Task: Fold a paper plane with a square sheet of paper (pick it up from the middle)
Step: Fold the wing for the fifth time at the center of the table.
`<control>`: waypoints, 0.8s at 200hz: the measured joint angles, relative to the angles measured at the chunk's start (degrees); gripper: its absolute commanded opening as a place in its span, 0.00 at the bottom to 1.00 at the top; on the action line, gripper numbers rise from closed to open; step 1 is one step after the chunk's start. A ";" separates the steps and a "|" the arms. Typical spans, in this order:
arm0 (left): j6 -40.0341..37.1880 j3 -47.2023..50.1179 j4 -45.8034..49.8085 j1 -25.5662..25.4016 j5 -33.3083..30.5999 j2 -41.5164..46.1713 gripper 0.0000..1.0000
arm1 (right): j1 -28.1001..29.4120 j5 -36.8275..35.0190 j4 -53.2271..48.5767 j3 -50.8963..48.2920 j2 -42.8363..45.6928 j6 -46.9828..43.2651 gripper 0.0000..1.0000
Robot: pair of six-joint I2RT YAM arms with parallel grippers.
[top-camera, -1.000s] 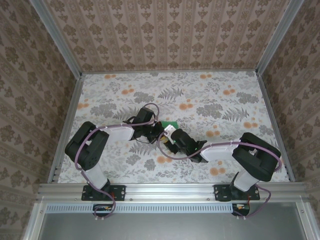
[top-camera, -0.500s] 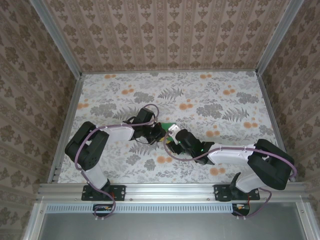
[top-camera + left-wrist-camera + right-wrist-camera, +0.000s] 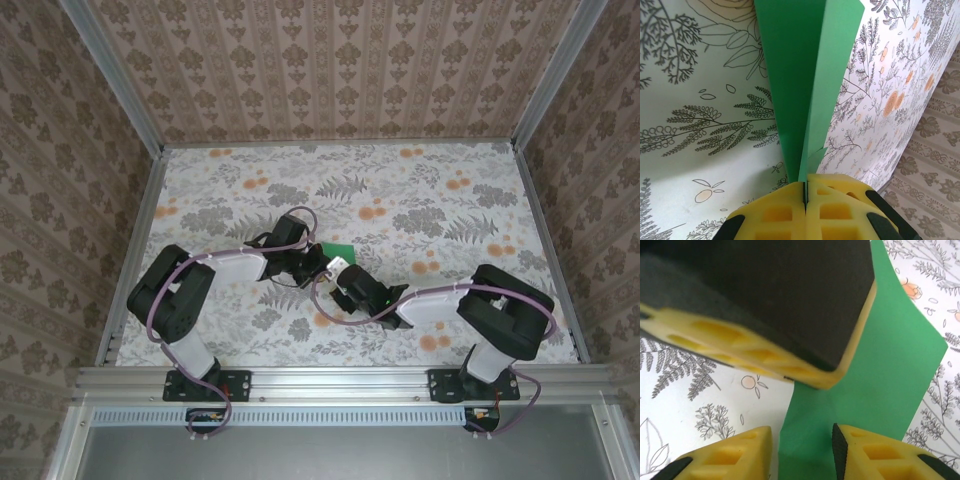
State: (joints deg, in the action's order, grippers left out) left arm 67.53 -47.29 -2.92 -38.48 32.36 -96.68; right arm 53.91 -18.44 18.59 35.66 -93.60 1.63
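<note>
- My left gripper (image 3: 804, 192) has its yellow pads pressed tight together on one end of the green sheet (image 3: 800, 75). It is the only thing holding the paper.
- The sheet is folded along a long crease and fans out from those pads over the floral cloth (image 3: 700, 125). I cannot tell whether its far end touches the cloth.
- From the top camera the sheet sits near the middle of the table, between the two wrists.
- My right gripper (image 3: 802, 450) has its jaws part way apart, with the near end of the sheet running into the gap. I see neither pad pressing on it, so I judge it holds nothing.
- I expect the paper to weigh next to nothing. It should be stiff along the crease and floppy at the loose flaps.
- It is fragile: a crooked pinch will leave a stray crease, and pulling against the left grip could tear it.
- The foam pads should grip it well, so a light squeeze ought to be enough.
- I would take it on the creased spine, close beside the left pads and square across both layers, not by a free corner.
</note>
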 measured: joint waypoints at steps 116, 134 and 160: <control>-1.90 0.07 5.16 5.97 -0.39 7.23 0.41 | -0.13 2.84 2.62 -0.13 -0.42 -0.42 0.09; -2.71 1.16 5.60 8.11 -0.70 10.05 0.46 | -0.68 5.16 2.62 -0.13 -0.42 0.61 0.08; -3.74 4.22 6.27 10.49 -1.25 13.53 0.49 | -1.99 8.92 2.47 -0.13 -0.42 2.58 0.05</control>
State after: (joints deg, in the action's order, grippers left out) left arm 63.79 -43.07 3.36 -27.99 31.11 -83.15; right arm 51.92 -9.52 21.06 35.53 -94.02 4.21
